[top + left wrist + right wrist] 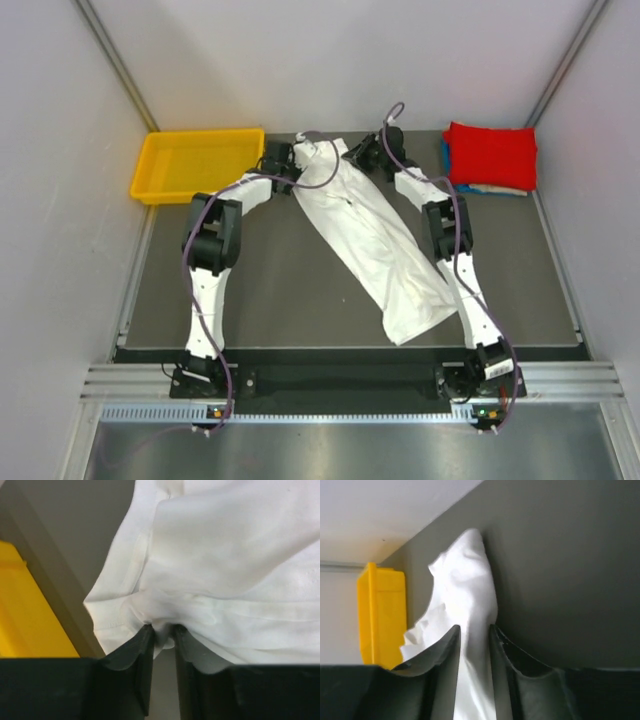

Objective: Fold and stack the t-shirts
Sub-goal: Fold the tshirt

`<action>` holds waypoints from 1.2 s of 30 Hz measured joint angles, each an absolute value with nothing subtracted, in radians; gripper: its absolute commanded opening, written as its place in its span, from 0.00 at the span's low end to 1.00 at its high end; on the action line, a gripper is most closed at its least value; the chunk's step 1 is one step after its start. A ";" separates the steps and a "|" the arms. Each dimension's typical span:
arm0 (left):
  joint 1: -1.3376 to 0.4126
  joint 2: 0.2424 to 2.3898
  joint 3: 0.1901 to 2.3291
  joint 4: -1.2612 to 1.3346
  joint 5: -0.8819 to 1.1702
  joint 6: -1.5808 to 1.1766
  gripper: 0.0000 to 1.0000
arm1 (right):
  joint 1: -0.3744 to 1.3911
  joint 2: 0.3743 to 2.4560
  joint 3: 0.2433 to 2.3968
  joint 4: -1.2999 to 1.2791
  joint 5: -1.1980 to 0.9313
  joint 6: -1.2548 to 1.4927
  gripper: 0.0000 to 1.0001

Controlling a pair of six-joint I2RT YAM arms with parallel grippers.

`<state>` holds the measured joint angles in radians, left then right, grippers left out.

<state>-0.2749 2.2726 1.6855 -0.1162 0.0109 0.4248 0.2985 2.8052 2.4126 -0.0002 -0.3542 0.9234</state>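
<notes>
A white t-shirt (380,240) lies as a long, narrow diagonal strip on the dark table, its top end at the back centre and its hem at the front right. My left gripper (291,160) is at the shirt's far left corner. In the left wrist view a bunch of the white cloth (225,555) is pinched between the jaws of my left gripper (163,632). My right gripper (356,152) is at the far right corner, and its wrist view shows white cloth (465,585) running between the jaws of my right gripper (475,630). Folded t-shirts are stacked at the back right, a red one (490,155) on top.
A yellow tray (195,163) stands at the back left, also showing as yellow tray (25,615) and yellow tray (380,615) in the wrist views. Blue (446,158) and cream (495,188) edges peek from under the red shirt. Grey walls close in the table.
</notes>
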 measured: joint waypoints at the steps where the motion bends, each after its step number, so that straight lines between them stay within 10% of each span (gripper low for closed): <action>1: -0.276 2.296 1.711 -0.121 0.008 0.428 0.13 | 0.305 2.814 2.414 0.010 -0.343 0.942 0.00; 3: -0.280 2.336 1.773 -0.136 0.007 0.441 0.00 | 0.311 2.830 2.407 0.031 -0.325 0.997 0.00; 12: -0.285 2.589 2.214 -0.251 -0.017 0.417 0.01 | 0.279 2.771 2.253 0.170 -0.174 1.123 0.11; 15: -0.285 2.635 2.291 -0.268 -0.019 0.419 0.48 | 0.254 2.752 2.249 0.153 -0.142 1.111 0.48; 17: -0.284 2.626 2.283 -0.260 -0.010 0.423 0.55 | 0.233 2.724 2.238 0.150 -0.144 1.093 0.56; 28: -0.345 2.085 1.557 -0.303 0.150 0.487 0.66 | 0.121 2.069 1.575 -0.196 -0.110 0.705 0.67; 36: -0.896 1.627 1.097 -0.303 0.274 0.578 0.68 | 0.054 1.335 1.024 -0.469 -0.029 0.477 0.57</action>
